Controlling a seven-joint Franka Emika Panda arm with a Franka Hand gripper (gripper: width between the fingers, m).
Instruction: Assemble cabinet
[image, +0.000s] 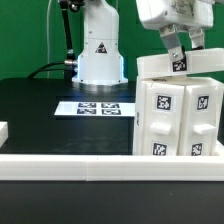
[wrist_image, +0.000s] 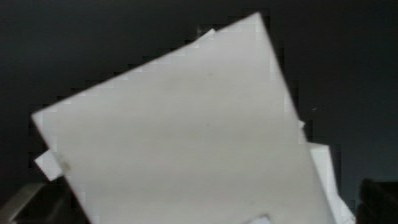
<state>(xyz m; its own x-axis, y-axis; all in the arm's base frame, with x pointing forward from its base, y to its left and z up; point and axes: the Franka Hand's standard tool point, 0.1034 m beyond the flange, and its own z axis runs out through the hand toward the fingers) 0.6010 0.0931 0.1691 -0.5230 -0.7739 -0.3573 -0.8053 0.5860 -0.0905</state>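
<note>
The cabinet (image: 180, 115) stands on the black table at the exterior view's right, a large white box with tagged front panels. My gripper (image: 179, 58) reaches down from above onto its top edge, and the fingers (image: 172, 48) open at a white tagged part of the top. In the wrist view a flat white face of the cabinet (wrist_image: 178, 130) fills most of the picture, tilted, against the dark table. My fingertips show at the lower corners there.
The marker board (image: 98, 107) lies flat on the table in front of the arm's white base (image: 100, 50). A long white border rail (image: 90, 162) runs along the near edge. A small white piece (image: 3, 130) sits at the left edge.
</note>
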